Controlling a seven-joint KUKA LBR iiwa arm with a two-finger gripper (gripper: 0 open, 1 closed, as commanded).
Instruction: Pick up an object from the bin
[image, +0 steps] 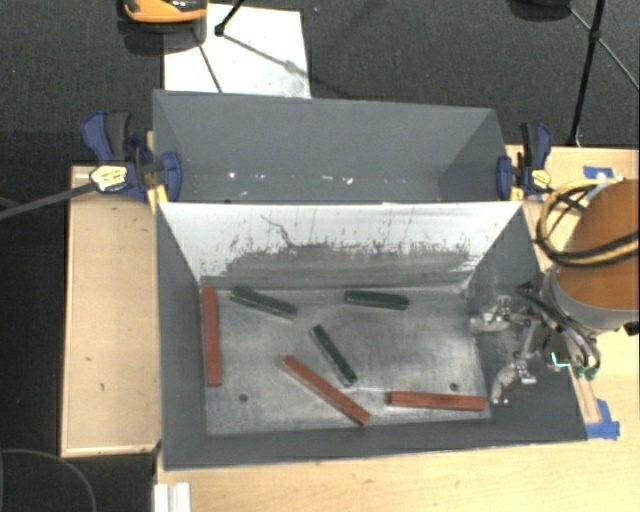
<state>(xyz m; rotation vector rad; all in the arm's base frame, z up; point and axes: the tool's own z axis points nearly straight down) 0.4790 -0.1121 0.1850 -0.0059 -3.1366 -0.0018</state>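
Fingers (503, 350) hanging spread by bin (330, 240) right wall, pinching nothing. Red bar (435, 401) lying flat just left of fingers, slightly nearer front wall, probably easiest reach. Green bar (333, 355) lying further left, apart from others, leaving room for grasp.

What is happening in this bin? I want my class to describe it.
A robot arm reaches in from the right, and its gripper hangs at the right side of the grey metal bin. Six thin sticks lie loose on the floor, three reddish-brown and three dark green, so none has been lifted. Nearest the gripper is the flat reddish-brown stick at the near right. Further left lie a slanted reddish-brown stick and a slanted dark green stick.
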